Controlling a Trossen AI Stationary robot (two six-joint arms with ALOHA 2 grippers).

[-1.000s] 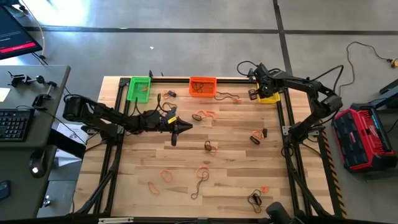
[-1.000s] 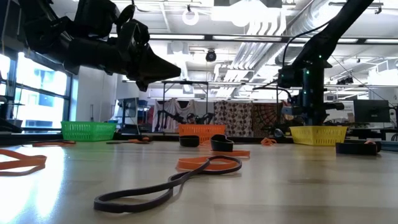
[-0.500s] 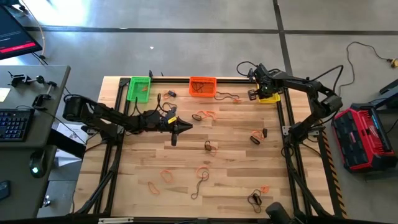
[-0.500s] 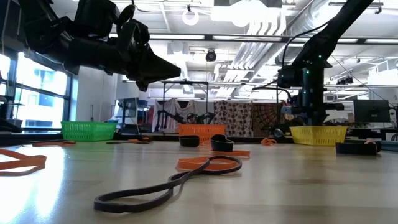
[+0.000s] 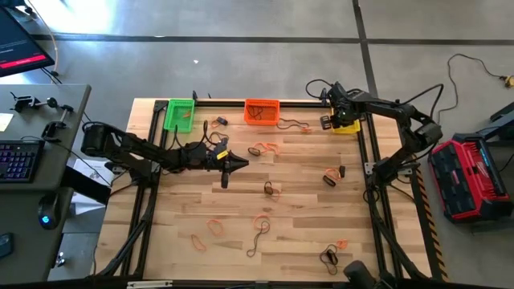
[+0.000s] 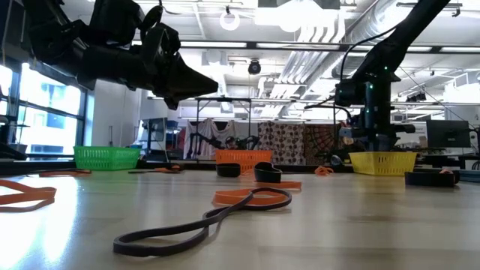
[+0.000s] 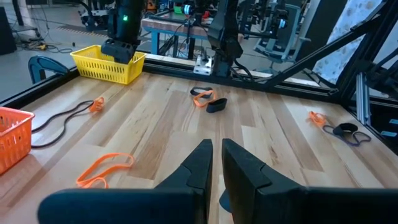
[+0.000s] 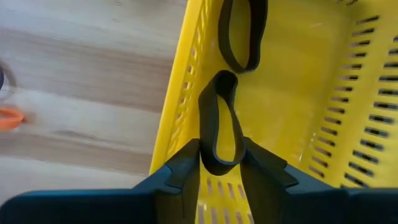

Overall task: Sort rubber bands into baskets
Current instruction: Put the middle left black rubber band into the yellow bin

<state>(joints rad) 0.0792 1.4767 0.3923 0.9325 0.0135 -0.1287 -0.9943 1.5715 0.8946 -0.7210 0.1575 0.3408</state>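
wooden table (image 5: 297, 209); only right wrist view shows parted right fingers (image 8: 180, 165) around black band (image 8: 221, 127) over yellow basket (image 8: 298, 99); left fingers (image 7: 202, 158) nearly clenched.

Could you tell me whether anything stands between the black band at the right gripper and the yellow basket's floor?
Nothing visible: the black band hangs between the right gripper's parted fingers directly over the yellow basket, with another black band lying farther inside.
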